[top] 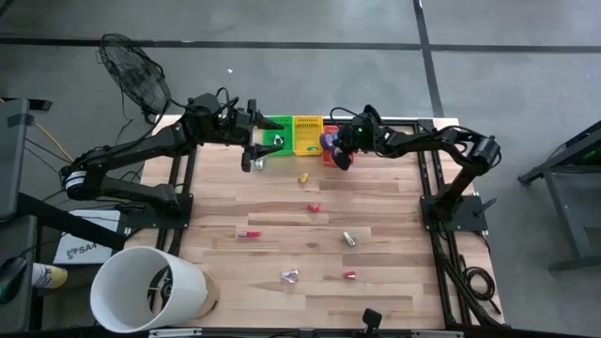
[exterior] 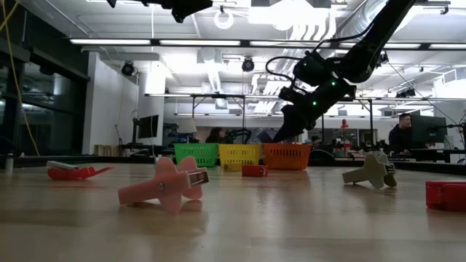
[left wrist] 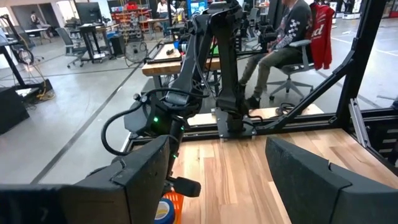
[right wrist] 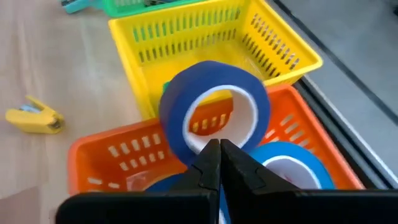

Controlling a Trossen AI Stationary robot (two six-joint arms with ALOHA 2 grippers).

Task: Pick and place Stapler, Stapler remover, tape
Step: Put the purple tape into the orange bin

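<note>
My right gripper (right wrist: pixel 219 163) is shut on a blue tape roll (right wrist: pixel 214 106) and hovers over the orange basket (right wrist: pixel 102 158); in the high view it (top: pixel 336 150) is at the table's far edge. A second blue roll (right wrist: pixel 292 163) lies in that basket. My left gripper (left wrist: pixel 217 168) is open in the air by the green basket (top: pixel 275 136), touching nothing. A yellow staple remover (right wrist: pixel 34 117) lies on the wood near the baskets. A red stapler (top: pixel 248 233) and other small removers, pink (exterior: pixel 164 188) and beige (exterior: pixel 371 171), rest on the table. My right gripper pinches the blue tape roll between its two fingers at the lower part of its ring wall (right wrist: pixel 200 144). The fingertips (right wrist: pixel 206 165) nearly meet there and hide the exact spot. The roll stands upright beyond the fingers, its hole facing the wrist camera, lifted clear above the orange basket.
Green, yellow (top: pixel 307 134) and orange baskets stand in a row at the far edge. Small red pieces (top: pixel 314 207), (top: pixel 349 275) dot the middle of the table. A white bucket (top: pixel 150 286) sits at the near left corner, and a fan (top: pixel 136 70) stands beyond the far left.
</note>
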